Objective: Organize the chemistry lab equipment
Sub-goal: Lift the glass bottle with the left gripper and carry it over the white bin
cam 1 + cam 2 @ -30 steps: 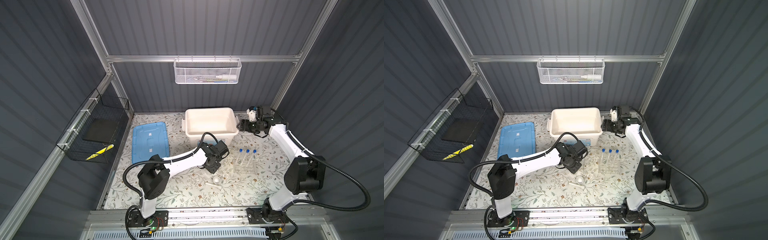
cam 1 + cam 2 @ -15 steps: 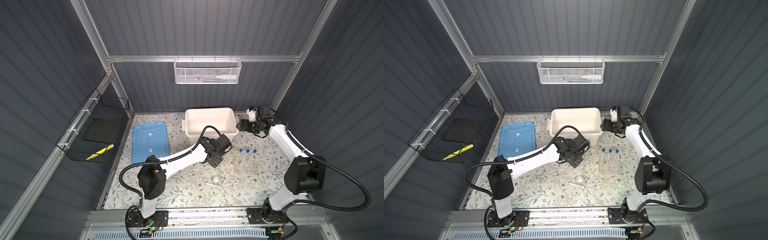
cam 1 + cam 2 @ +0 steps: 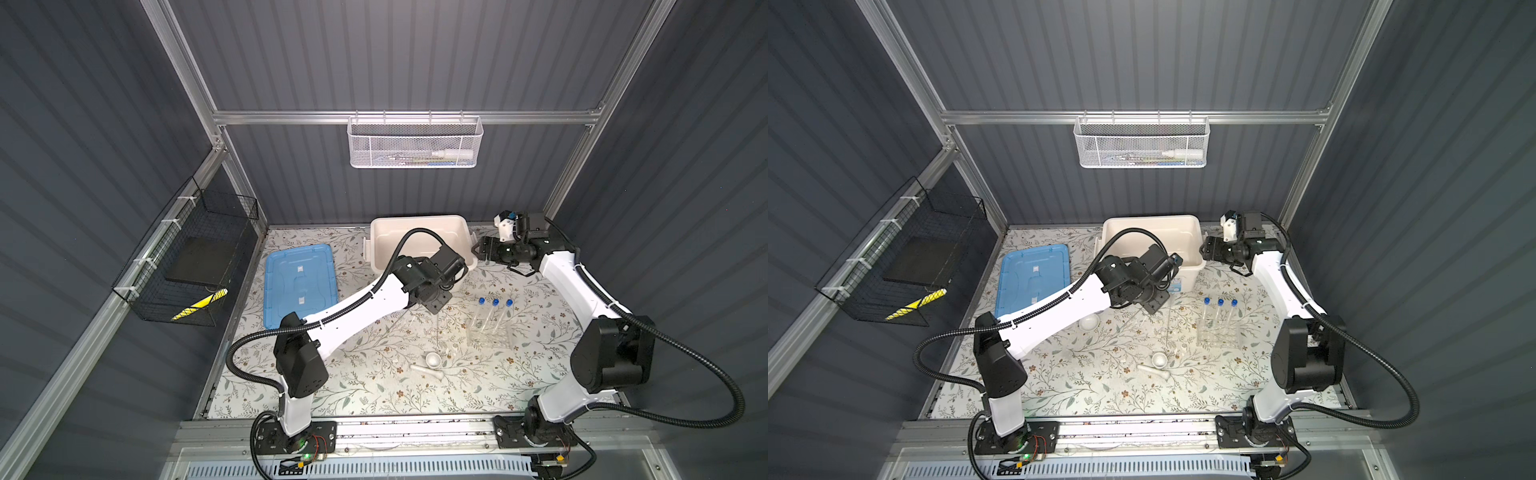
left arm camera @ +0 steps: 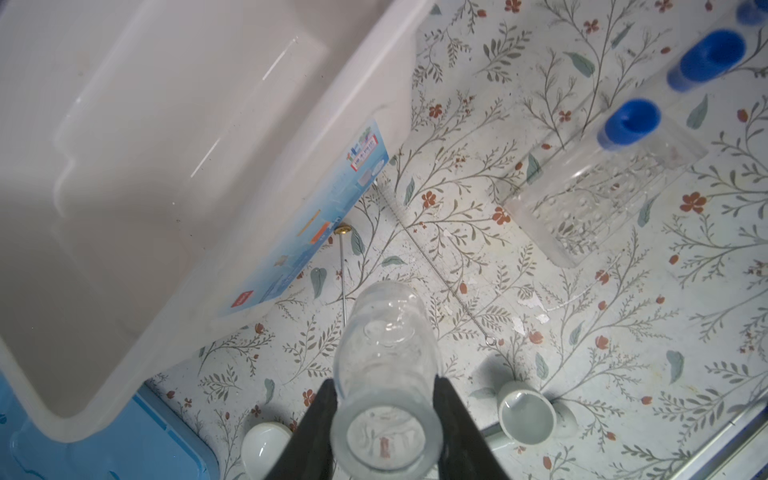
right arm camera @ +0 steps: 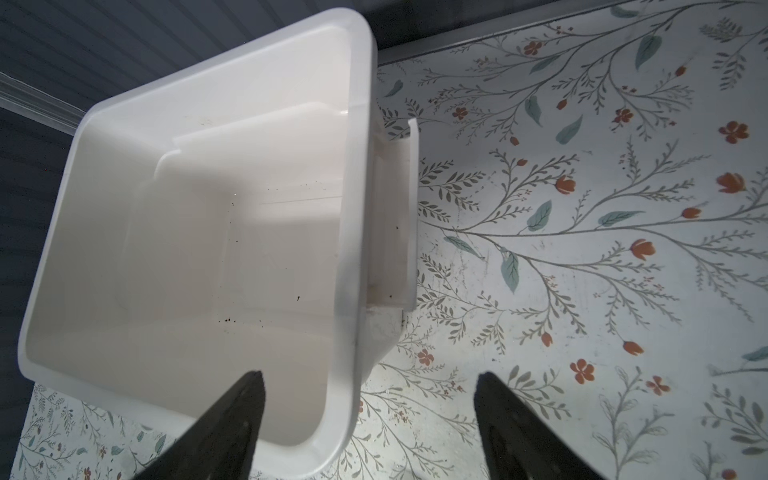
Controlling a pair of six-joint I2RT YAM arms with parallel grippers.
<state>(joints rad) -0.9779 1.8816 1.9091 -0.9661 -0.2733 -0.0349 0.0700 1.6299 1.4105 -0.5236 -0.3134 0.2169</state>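
In the last second my left arm has swung from the middle of the mat (image 3: 374, 386) up toward the white tub (image 3: 419, 221). The right arm has not shifted.

In both top views the left gripper (image 3: 437, 300) sits near the centre, just in front of the middle of the tub's front wall. The right gripper (image 3: 476, 249) hangs just beside the tub's right end. The blue lid (image 3: 299, 286) lies flat on the mat, left of centre. Three blue-capped tubes (image 3: 494, 309) stand upright in the clear rack (image 3: 490, 338), right of centre. Lower in the frame a small white bowl (image 3: 433, 359) sits just beside the pestle (image 3: 422, 369); I cannot tell whether they touch. In a top view a second bowl (image 3: 1090, 322) shows just below my left forearm.

On the left wrist camera the left gripper (image 4: 384, 424) is clamped on the clear beaker (image 4: 386, 357), one black finger on each side. The beaker is held up off the mat, next to the tub's labelled wall. Two thin rods (image 4: 343, 270) lie on the mat between tub and rack. Both bowls show past the fingers, and a corner of the lid shows too.

On the right wrist camera the right gripper (image 5: 370, 376) has its jaws spread wide and grips nothing. The tub's rim runs between them in the frame, and I cannot tell whether they touch it.
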